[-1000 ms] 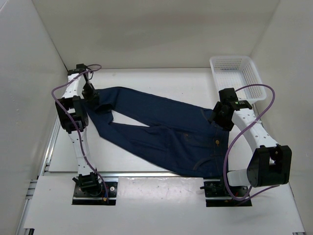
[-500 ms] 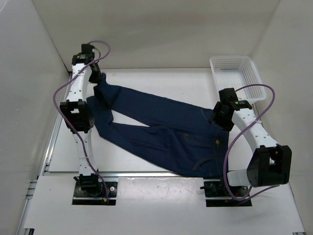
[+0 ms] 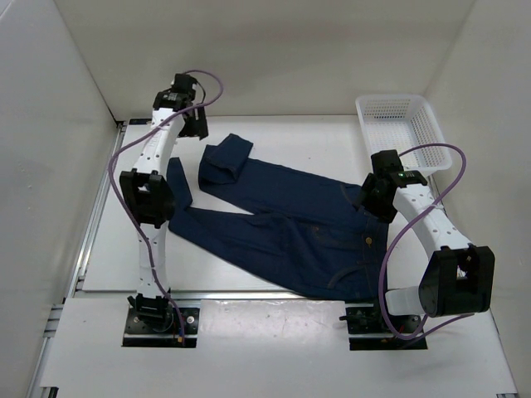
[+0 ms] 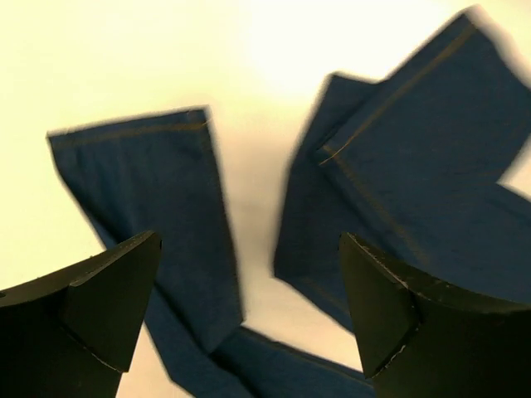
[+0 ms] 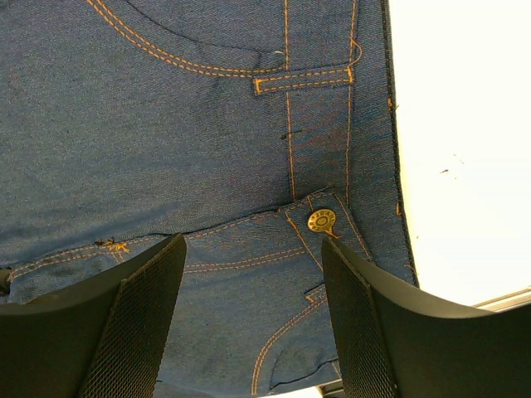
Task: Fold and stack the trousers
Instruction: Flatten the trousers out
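Note:
The dark navy trousers (image 3: 290, 224) lie flat on the table, waist at the near right and legs running to the far left. The far leg's end (image 3: 226, 162) is folded back on itself, and the other leg's hem (image 3: 177, 177) lies flat beside it. My left gripper (image 3: 197, 126) hangs open above the table just beyond those leg ends. In the left wrist view that gripper (image 4: 249, 311) holds nothing, with the flat hem (image 4: 145, 199) and the folded leg (image 4: 415, 166) below it. My right gripper (image 3: 367, 197) stands open over the waistband, and in the right wrist view it (image 5: 253, 323) holds nothing, near the brass button (image 5: 321, 220).
A white plastic basket (image 3: 400, 131) stands at the far right corner. White walls close in the table on the left, back and right. Bare tabletop (image 3: 299, 141) shows behind the trousers and at the near left.
My left gripper carried a leg end back and to the right, then opened and let it go; the leg end now lies folded over. The right arm has not moved.

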### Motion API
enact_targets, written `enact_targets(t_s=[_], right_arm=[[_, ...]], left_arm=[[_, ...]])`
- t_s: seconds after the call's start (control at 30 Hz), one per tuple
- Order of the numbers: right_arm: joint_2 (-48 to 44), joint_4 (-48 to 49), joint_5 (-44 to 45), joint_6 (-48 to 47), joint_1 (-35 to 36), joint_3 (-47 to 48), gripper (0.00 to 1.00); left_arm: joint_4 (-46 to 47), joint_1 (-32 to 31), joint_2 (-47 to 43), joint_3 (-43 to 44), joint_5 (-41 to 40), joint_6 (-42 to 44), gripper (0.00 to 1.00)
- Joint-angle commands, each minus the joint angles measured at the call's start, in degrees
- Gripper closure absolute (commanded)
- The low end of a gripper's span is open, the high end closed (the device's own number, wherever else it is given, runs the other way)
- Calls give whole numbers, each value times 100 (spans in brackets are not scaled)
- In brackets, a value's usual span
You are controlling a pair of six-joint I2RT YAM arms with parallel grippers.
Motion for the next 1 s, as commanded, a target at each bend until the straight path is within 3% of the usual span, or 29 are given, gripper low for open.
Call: enact_targets(t_s=[0.0,0.1,0.13,0.2,0.27,0.3,0.33,0.43,0.53,0.7,0.97], right_arm=[[-83,1,28,17,14,57,29],[-83,1,28,17,14,57,29],[-83,1,28,17,14,57,29],[-31,1,28,-36,14,57,29],[-30,1,-24,-36,14,57,29],[-30,53,-25,-36,14,57,29],[-30,54,-25,-36,14,57,29],[-30,54,-25,-36,14,110,29],[-30,54,-25,-36,14,110,29],[-30,54,-25,-88,14,110,29],[-30,1,28,-88,14,110,29]], left_arm=[[-122,483,-243,-294,39,-287,0],[-51,615,-323,-347,330,-287,22],[1,615,-323,-347,426,-235,51],[2,615,-253,-207,1022,-129,68],[2,475,-78,-154,1497,-129,66],[2,370,19,-84,1795,-129,51],[2,317,229,-84,1798,-190,46],[2,255,537,-31,2078,-383,43],[63,255,889,-31,2474,-682,47],[116,124,1328,179,2546,-919,23],[388,123,1566,180,2246,-1183,31]])
